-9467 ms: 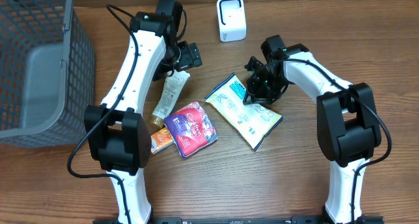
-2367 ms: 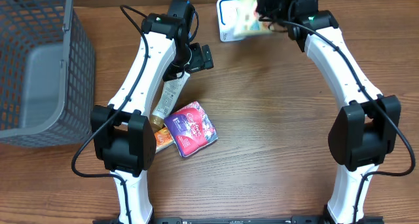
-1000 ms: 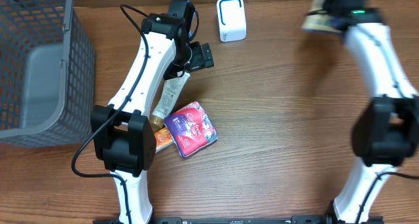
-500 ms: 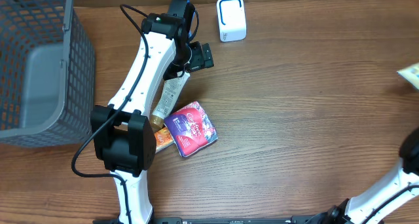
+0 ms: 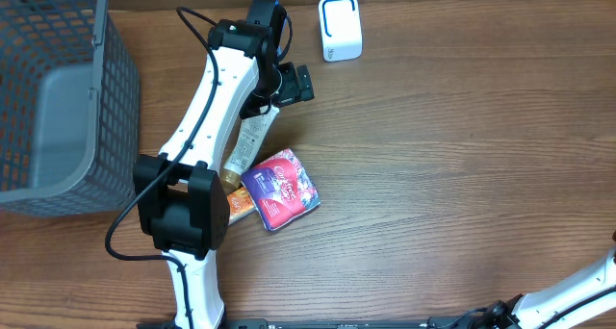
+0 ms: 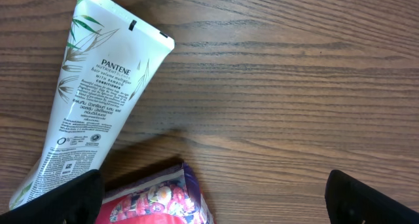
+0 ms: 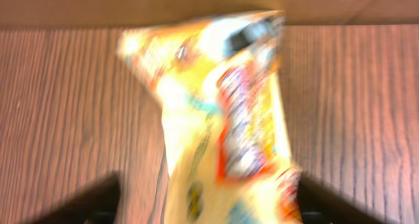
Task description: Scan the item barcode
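Observation:
A yellow snack bag (image 7: 222, 112), blurred by motion, hangs between the wide-spread fingers of my right gripper (image 7: 208, 201) above the wood. There is a gap between the bag and the left finger (image 7: 98, 198), so the gripper is open. In the overhead view this gripper and the bag are out of frame. The white barcode scanner (image 5: 340, 27) stands at the table's far edge. My left gripper (image 5: 292, 82) hovers open near a white Pantene tube (image 6: 91, 99) and a purple Carefree liner pack (image 6: 157, 201), holding nothing.
A grey mesh basket (image 5: 58, 98) fills the far left. The tube (image 5: 252, 141), the purple pack (image 5: 280, 189) and a small orange packet (image 5: 238, 206) lie together left of centre. Part of the right arm (image 5: 577, 286) shows at the bottom right corner.
My right arm has swung the yellow bag away from the scanner and out of the overhead view on the right. Its jaws have spread apart. The left arm has moved slightly to the right.

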